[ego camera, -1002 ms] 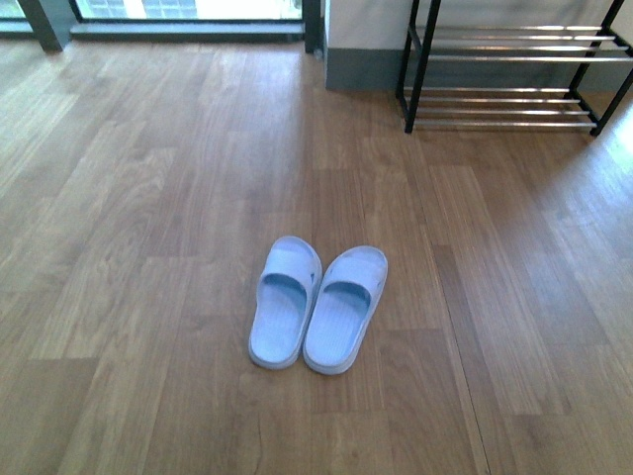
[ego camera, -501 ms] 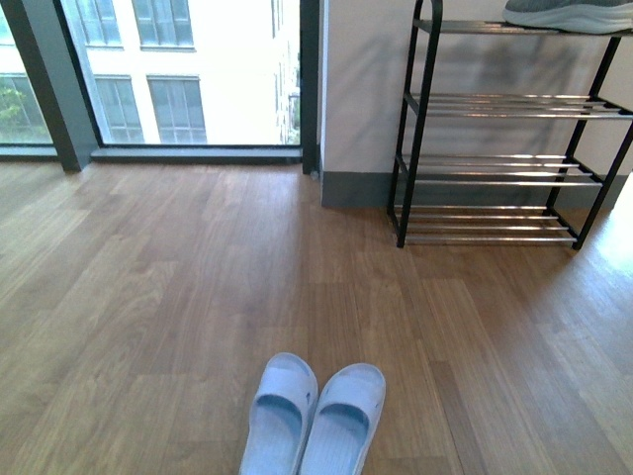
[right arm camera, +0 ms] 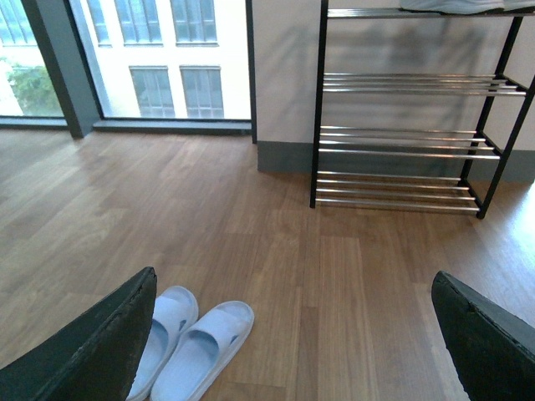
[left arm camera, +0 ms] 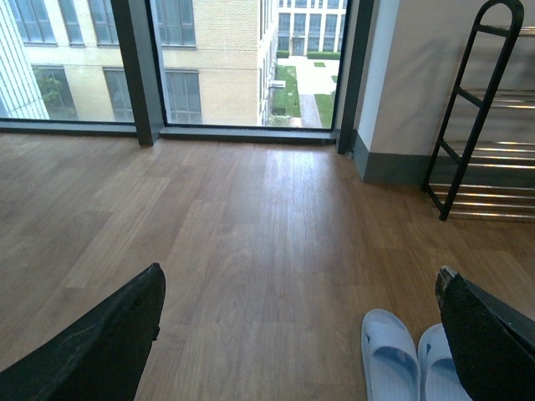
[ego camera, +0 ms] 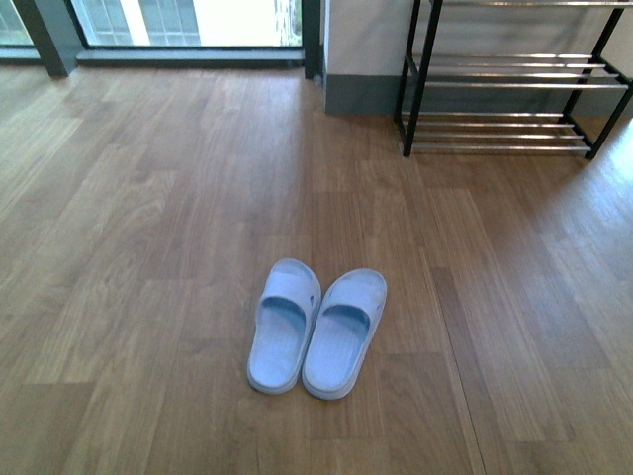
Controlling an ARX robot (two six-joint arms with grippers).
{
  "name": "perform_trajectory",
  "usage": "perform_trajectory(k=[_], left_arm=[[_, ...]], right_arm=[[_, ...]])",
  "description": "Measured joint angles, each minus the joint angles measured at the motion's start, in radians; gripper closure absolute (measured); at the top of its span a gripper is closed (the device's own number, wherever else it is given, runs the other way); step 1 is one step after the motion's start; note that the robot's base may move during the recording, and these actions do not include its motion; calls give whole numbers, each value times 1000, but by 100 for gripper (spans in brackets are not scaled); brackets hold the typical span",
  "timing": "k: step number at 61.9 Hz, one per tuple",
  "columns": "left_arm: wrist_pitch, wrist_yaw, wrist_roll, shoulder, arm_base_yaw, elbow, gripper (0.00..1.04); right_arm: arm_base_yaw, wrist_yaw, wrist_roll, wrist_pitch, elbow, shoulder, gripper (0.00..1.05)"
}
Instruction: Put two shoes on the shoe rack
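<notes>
Pale-blue slippers (ego camera: 315, 329) sit side by side on the wood floor (ego camera: 129, 247) in my front view. Half a second ago they lay at its bottom edge, and the shoe rack (ego camera: 504, 67) showed up to its top tier with a grey sneaker on it. Now the view has dipped back down and that tier is cut off. The right wrist view does reach the top tier, where a thin strip of white sole (right arm camera: 456, 5) rests at the frame's edge; I cannot tell whether one shoe or two are up there. The left jaws stand spread wide with nothing between them, and so do the right jaws, both well short of the rack. I judge the placing not yet begun — the slippers are the task's shoes.
</notes>
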Motion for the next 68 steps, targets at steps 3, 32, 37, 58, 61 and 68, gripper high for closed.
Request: perform_trajectory(k=[3, 32, 37, 58, 61, 68], left_arm=[[0, 0, 0, 0, 0, 0, 9], [0, 0, 0, 0, 0, 0, 9], [0, 0, 0, 0, 0, 0, 9], [0, 0, 0, 0, 0, 0, 9], [0, 0, 0, 0, 0, 0, 9], [0, 0, 0, 0, 0, 0, 9]], right_arm=[[0, 0, 0, 0, 0, 0, 9], [0, 0, 0, 0, 0, 0, 9], [0, 0, 0, 0, 0, 0, 9], [0, 0, 0, 0, 0, 0, 9], [0, 0, 0, 0, 0, 0, 9], [0, 0, 0, 0, 0, 0, 9]])
